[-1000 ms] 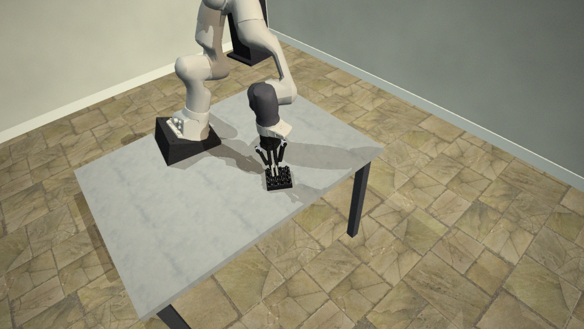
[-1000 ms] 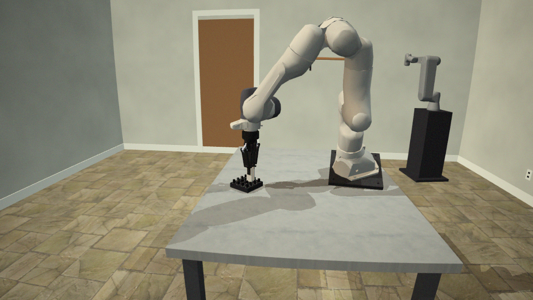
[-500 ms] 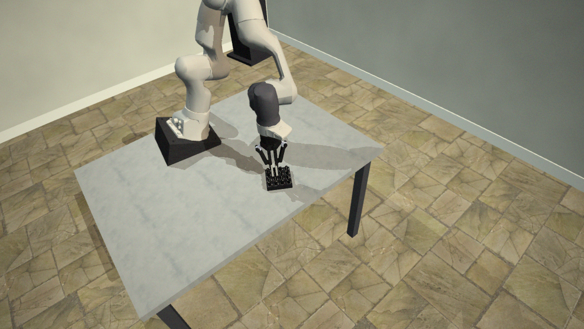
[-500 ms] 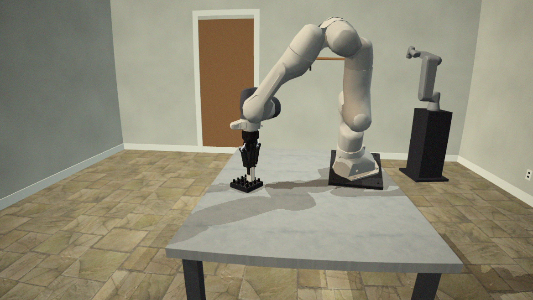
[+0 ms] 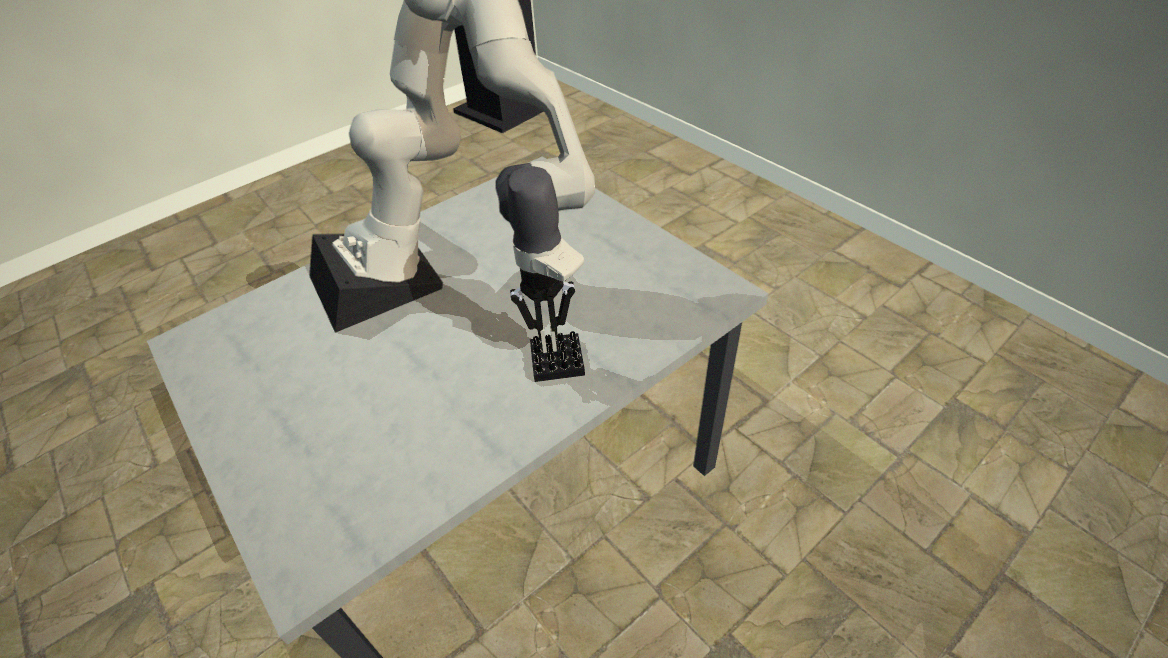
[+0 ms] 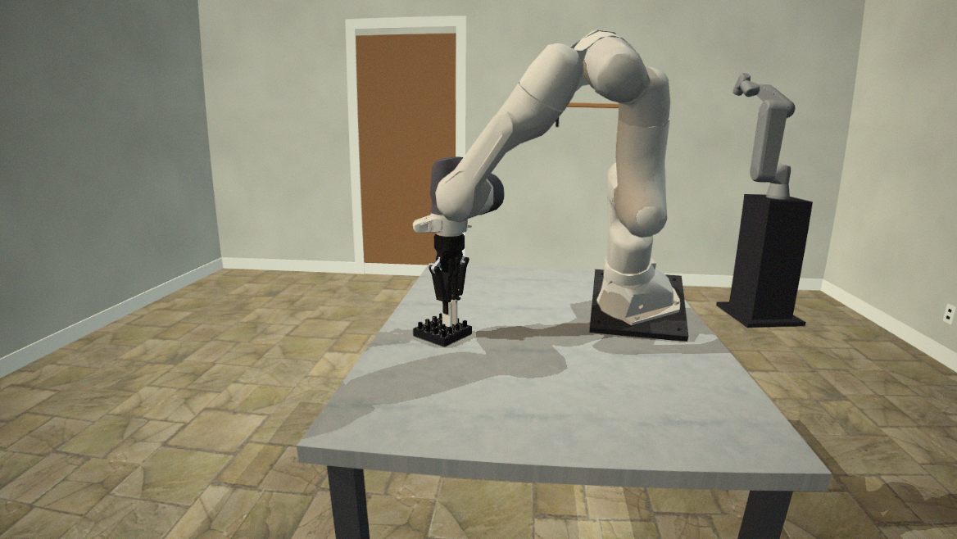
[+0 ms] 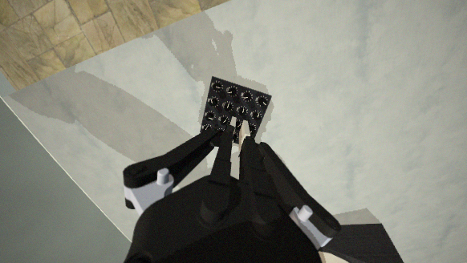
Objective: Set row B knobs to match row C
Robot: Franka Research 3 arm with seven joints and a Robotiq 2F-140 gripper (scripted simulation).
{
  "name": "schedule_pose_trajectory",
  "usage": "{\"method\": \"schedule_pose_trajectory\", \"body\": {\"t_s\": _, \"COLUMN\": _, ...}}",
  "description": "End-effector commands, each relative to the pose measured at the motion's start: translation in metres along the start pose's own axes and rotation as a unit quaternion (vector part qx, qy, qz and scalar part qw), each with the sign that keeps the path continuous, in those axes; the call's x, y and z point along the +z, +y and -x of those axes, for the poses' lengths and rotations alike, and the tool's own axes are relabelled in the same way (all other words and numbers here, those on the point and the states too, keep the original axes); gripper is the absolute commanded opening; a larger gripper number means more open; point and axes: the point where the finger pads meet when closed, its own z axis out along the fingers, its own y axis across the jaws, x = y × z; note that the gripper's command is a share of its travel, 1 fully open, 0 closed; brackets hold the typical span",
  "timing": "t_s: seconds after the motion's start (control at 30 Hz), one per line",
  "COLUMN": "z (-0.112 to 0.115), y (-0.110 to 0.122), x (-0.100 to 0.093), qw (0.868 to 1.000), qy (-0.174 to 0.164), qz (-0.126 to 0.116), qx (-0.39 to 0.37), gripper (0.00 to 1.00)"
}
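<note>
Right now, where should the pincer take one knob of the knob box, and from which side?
By its round side wall, fingers on opposite flanks, coming straight down from above. The knobs stand upright in tight rows on the knob box, so only a narrow pincer from the top fits between neighbours.
</note>
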Motion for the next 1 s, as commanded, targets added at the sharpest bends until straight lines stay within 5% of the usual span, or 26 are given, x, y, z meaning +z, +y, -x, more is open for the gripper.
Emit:
{"method": "schedule_pose_trajectory", "body": {"t_s": 0.0, "z": 0.0, "y": -0.002, "x": 0.0, "qw": 1.0, "qy": 0.001, "qz": 0.001, "qx": 0.003, "gripper": 0.12}}
{"method": "schedule_pose_trajectory", "body": {"t_s": 0.97, "z": 0.0, "y": -0.002, "x": -0.01, "qw": 1.0, "qy": 0.001, "qz": 0.001, "qx": 0.003, "gripper": 0.12}}
